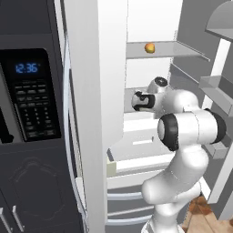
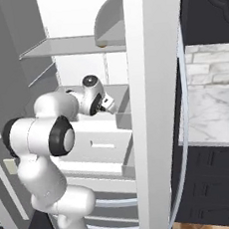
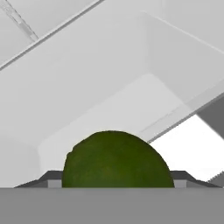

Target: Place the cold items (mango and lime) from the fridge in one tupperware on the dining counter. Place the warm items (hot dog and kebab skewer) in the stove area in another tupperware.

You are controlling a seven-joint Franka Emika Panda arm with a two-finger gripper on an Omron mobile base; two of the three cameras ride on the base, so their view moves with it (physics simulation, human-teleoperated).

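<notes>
- Jaws set wide, one tip each side of the lime (image 3: 116,159); can't tell if they're pressing it or just bracketing it.
- Lime sits low in hand view, white fridge interior behind it.
- Gripper (image 2: 107,104) reaches into the fridge at mid shelf (image 2: 118,92) level, arm bent fwd from base.
- Mango (image 1: 149,48) on upper shelf (image 1: 182,49), well above the gripper.
- Microwave (image 1: 28,95) w/ lit clock left of fridge; marble worktop (image 2: 214,111) to its right.

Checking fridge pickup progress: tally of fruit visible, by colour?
Orange: 1, small round orange-yellow mango on the upper fridge shelf
Green: 1, round dark green lime between the gripper fingertips
Total: 2
</notes>
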